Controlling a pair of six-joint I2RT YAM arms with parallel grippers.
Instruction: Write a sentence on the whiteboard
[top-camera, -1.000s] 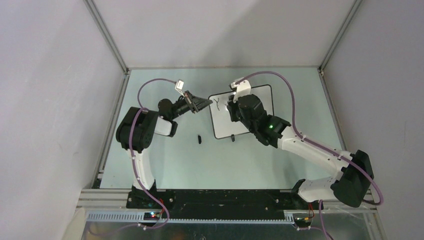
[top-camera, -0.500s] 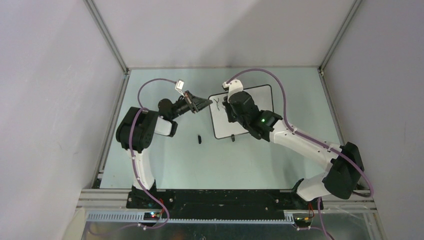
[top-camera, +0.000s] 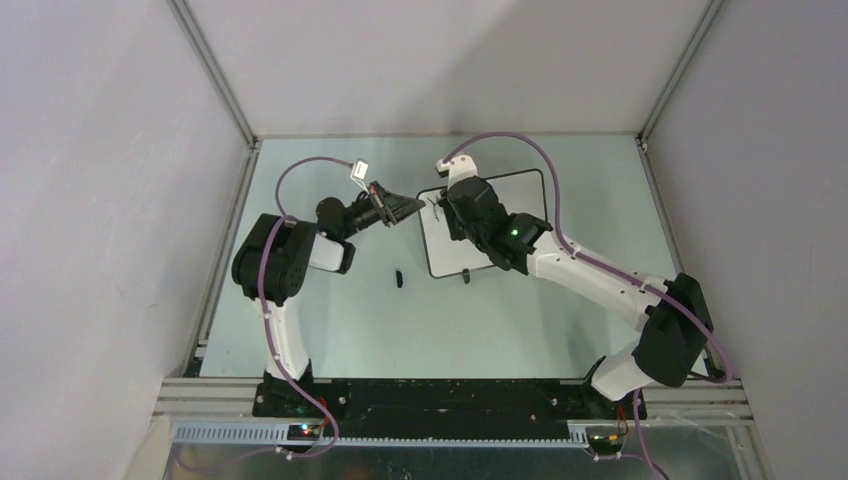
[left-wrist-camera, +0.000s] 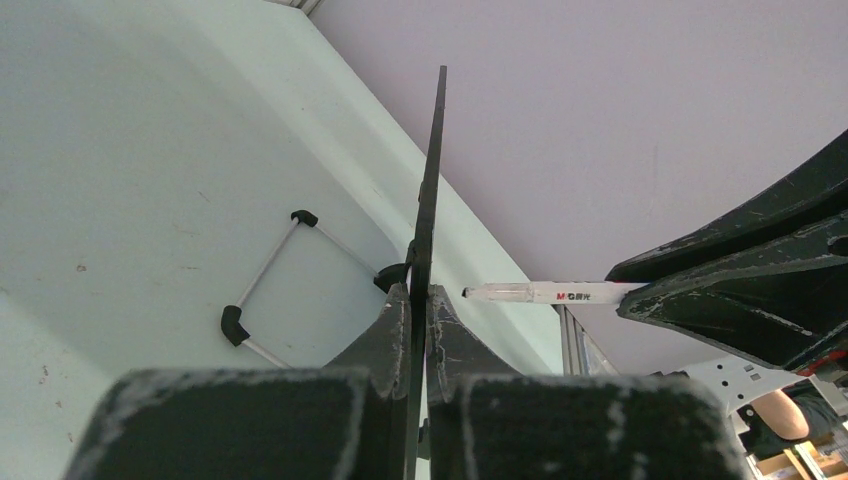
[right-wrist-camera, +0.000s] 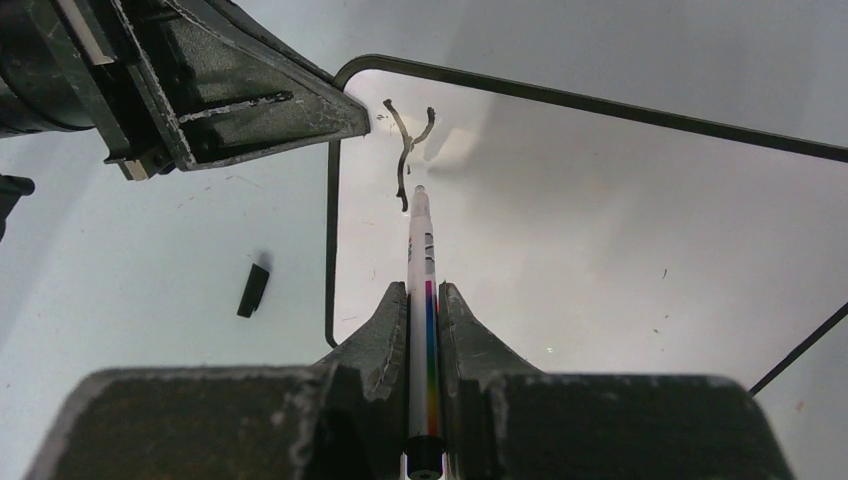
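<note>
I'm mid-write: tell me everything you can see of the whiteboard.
Small glossy white whiteboard, thin black frame, rounded corners, a black-capped wire stand behind it. The left gripper is shut on its left edge near the far corner. One black Y-shaped stroke is written by that corner; the tip of the white marker in the right gripper is held a little off the board beside the stroke's tail.

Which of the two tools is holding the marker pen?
The right tool, shut on the thin white marker pen, whose tip points at the glossy white black-framed whiteboard. The left tool instead clamps that board's edge.
</note>
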